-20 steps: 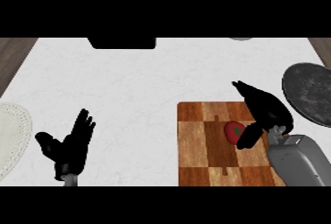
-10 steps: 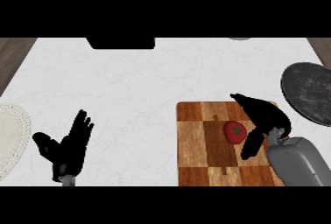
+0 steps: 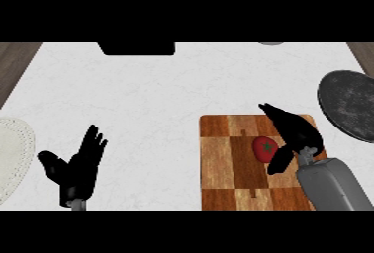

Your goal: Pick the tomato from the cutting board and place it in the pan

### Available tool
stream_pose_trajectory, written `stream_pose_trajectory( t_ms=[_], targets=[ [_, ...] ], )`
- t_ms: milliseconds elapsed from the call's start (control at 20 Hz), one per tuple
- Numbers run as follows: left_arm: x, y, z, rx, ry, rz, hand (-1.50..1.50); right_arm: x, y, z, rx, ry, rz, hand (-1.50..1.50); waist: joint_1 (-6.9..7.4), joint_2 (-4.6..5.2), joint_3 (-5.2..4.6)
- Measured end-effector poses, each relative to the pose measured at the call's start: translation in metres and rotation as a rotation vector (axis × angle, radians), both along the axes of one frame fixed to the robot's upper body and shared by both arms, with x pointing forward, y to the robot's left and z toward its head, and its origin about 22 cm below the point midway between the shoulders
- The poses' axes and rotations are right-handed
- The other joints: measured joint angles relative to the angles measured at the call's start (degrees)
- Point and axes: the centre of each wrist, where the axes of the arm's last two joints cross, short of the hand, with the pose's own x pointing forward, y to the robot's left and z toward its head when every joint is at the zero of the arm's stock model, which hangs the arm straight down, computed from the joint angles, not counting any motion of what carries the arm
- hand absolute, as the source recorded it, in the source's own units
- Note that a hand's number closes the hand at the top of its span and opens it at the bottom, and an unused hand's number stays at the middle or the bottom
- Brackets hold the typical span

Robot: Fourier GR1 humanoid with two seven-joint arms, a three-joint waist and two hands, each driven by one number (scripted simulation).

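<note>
We're looking at the grasp step: the right hand (image 3: 296,132) is hovering over the cutting board (image 3: 226,173), fingers spread and holding nothing. The tomato (image 3: 264,148) is sitting on the board just beside its thumb. Next, I reckon, it's needing to curl round the tomato, then lift toward the pan (image 3: 350,106). The left hand (image 3: 76,168) is resting open at left.

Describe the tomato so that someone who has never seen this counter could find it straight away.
On the white counter, look to the right side for the wooden checkered cutting board. The tomato sits on its right half, just beside the black right robot hand. It is the only small, round, red thing there, with a green star on top.
</note>
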Motion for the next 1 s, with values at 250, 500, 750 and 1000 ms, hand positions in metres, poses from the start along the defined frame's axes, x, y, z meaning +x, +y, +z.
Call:
stream_pose_trajectory(
  t_ms=[250, 500, 750, 1000],
  targets=[
    [-0.001, 0.0, 0.0, -0.001, 0.005, -0.009, 0.0, -0.002, -0.001, -0.015, -0.031, 0.005, -0.008, -1.5, -0.03, 0.02, -0.03],
    [-0.001, -0.002, 0.002, -0.006, 0.003, -0.003, 0.0, 0.0, -0.001, -0.029, -0.001, -0.014, 0.057, 1.5, -0.01, -0.07, -0.21],
    [-0.006, -0.003, 0.001, -0.004, -0.001, -0.004, 0.0, -0.003, -0.001, -0.034, 0.006, -0.075, 0.114, 1.5, -0.07, -0.21, -0.37],
    [-0.001, -0.006, -0.001, -0.001, -0.002, -0.002, 0.0, 0.0, -0.003, -0.036, -0.008, -0.094, 0.138, 1.5, -0.07, -0.3, -0.29]
  ],
)
